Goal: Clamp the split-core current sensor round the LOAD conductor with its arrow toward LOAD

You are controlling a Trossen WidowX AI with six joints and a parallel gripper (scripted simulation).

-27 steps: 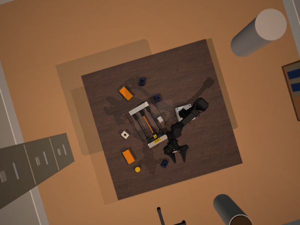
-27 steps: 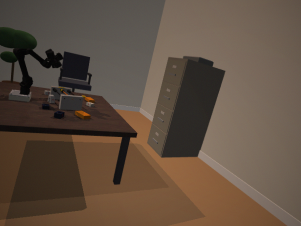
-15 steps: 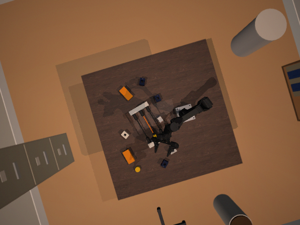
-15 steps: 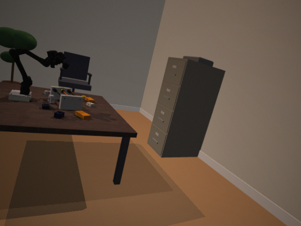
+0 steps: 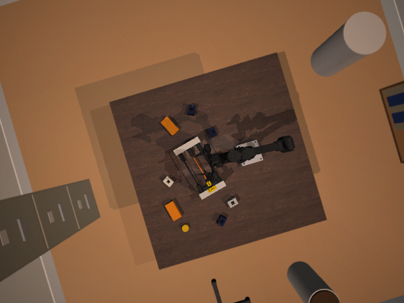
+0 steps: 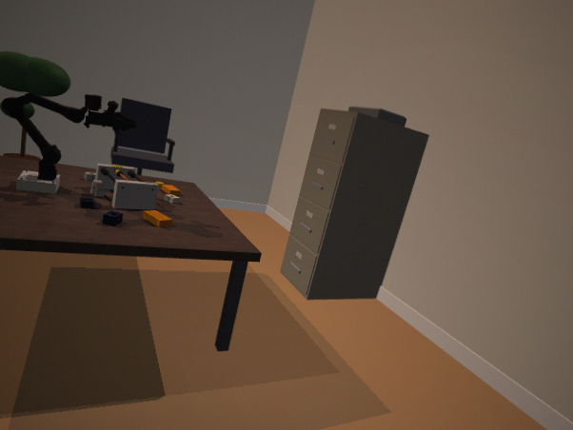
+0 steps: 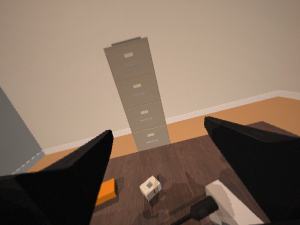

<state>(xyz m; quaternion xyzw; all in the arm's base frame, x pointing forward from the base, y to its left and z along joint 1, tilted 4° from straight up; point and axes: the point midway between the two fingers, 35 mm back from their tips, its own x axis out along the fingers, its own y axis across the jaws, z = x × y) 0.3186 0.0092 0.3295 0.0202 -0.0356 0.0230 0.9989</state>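
Observation:
The open split-core sensor, a small pale piece point(image 6: 97, 188), stands upright on the table beside the conductor fixture in the exterior view; the arm hides it in the top view. An orange conductor point(image 5: 200, 167) point(image 6: 123, 176) and black ones run between two white end blocks point(image 5: 186, 146) point(image 6: 135, 195) point(image 7: 220, 193). A yellow label point(image 5: 212, 189) sits on the far block by the orange conductor's end; its text is too small to read surely. The sensor's arrow cannot be made out. My gripper point(image 5: 198, 165) point(image 6: 135, 125) point(image 7: 158, 127) is open and empty, high above the fixture, facing the cabinet.
Orange boxes point(image 5: 170, 125) point(image 5: 173, 210) point(image 7: 106, 193), white holed blocks point(image 5: 168, 181) point(image 5: 232, 202) point(image 7: 150, 189), dark holed blocks point(image 5: 191, 109) point(image 5: 211, 132) point(image 5: 221, 220) and a yellow cylinder point(image 5: 185, 228) stand around the fixture. A filing cabinet point(image 6: 333, 214) stands beyond the table.

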